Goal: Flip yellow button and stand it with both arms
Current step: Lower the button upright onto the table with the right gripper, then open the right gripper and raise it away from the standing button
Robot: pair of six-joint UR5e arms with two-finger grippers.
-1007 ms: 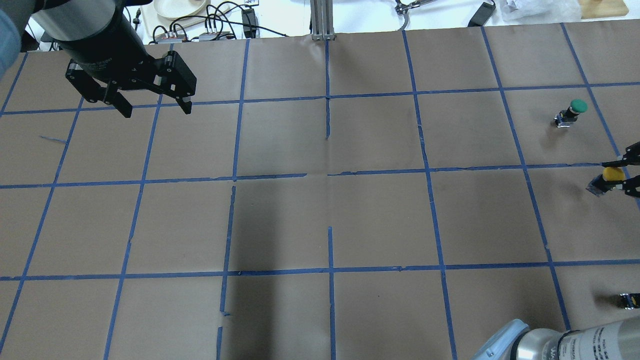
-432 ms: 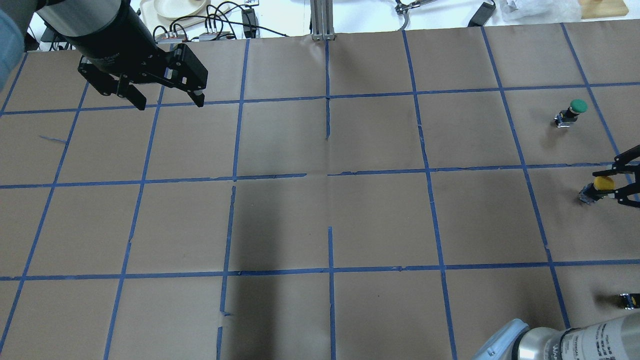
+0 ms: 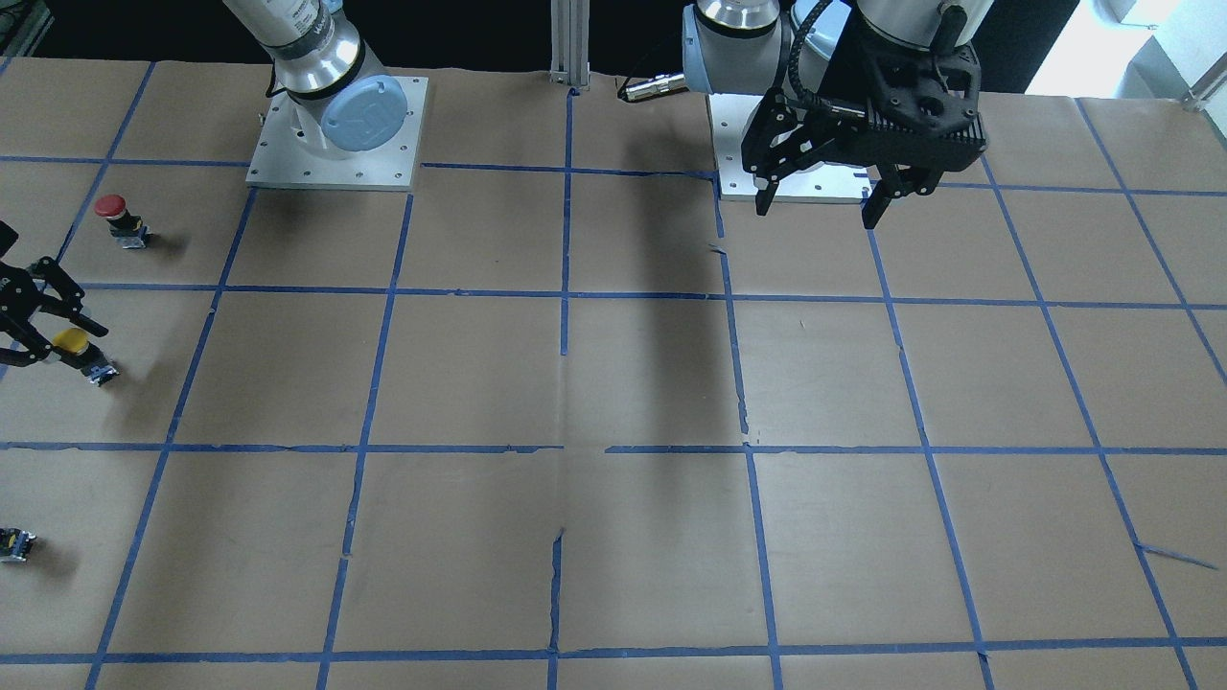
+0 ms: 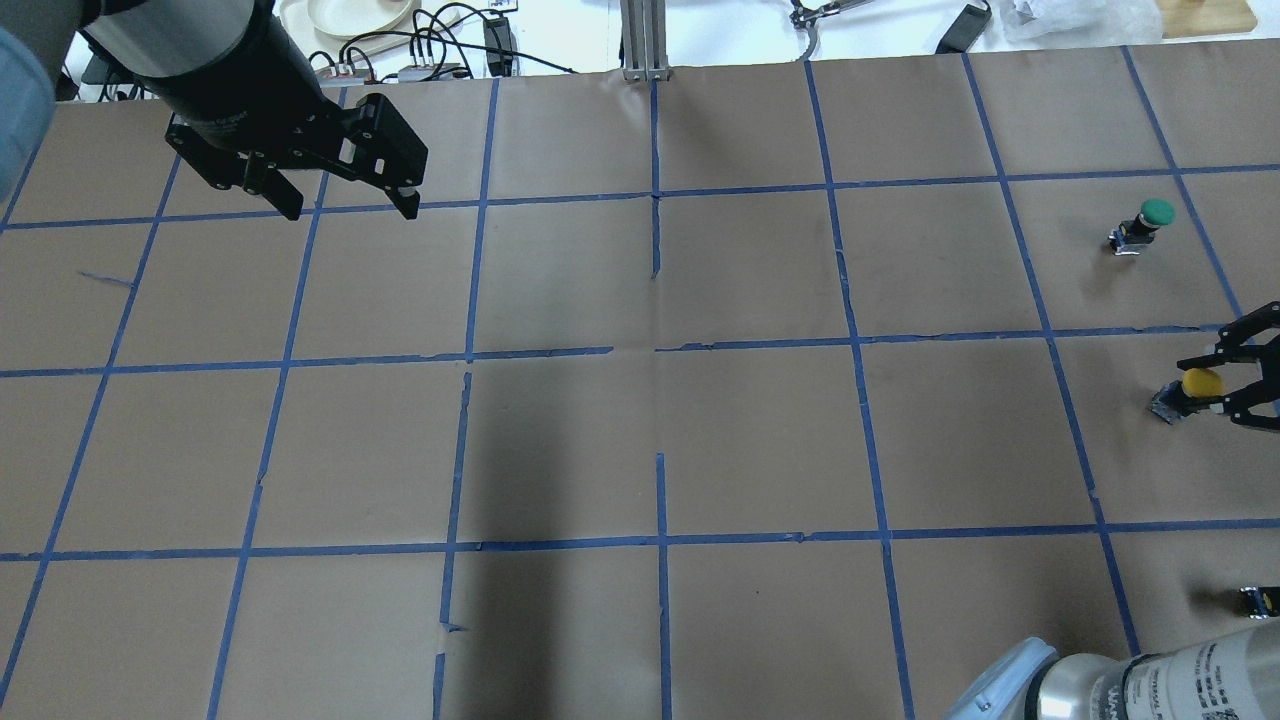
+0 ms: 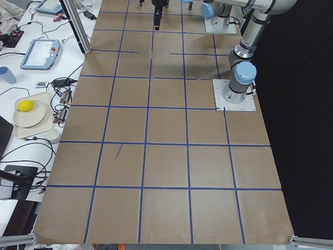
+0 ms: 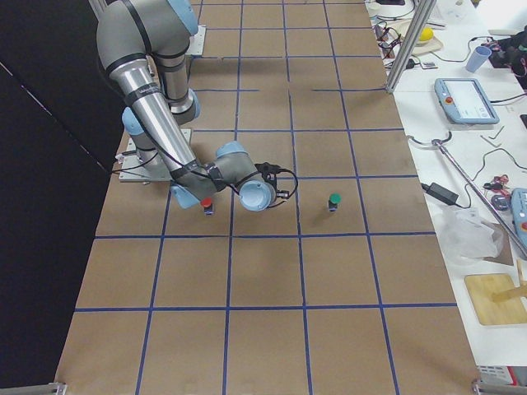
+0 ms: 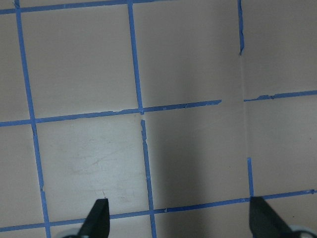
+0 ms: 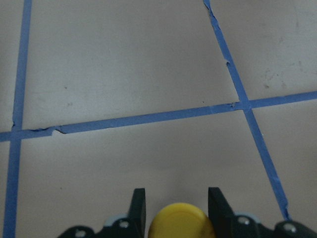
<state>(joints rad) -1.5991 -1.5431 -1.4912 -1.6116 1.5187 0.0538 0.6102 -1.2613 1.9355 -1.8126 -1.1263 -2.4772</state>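
Observation:
The yellow button is at the table's far right edge in the overhead view. It is upright, with its grey-black base down. My right gripper is opening around its yellow cap, one finger on each side. The right wrist view shows the cap between the two fingers. In the front view the yellow button and right gripper are at the left edge. I cannot tell whether the base touches the paper. My left gripper is open and empty, high over the far left.
A green-capped button stands in the overhead view's upper right. A red-capped button stands at the front view's left. A small black-and-yellow block lies at the right edge. Brown paper with a blue tape grid covers the table.
My right gripper has carried the yellow button down and slightly left in the overhead view, and the button is now upright. My left gripper has moved right and slightly up in that view, still open.

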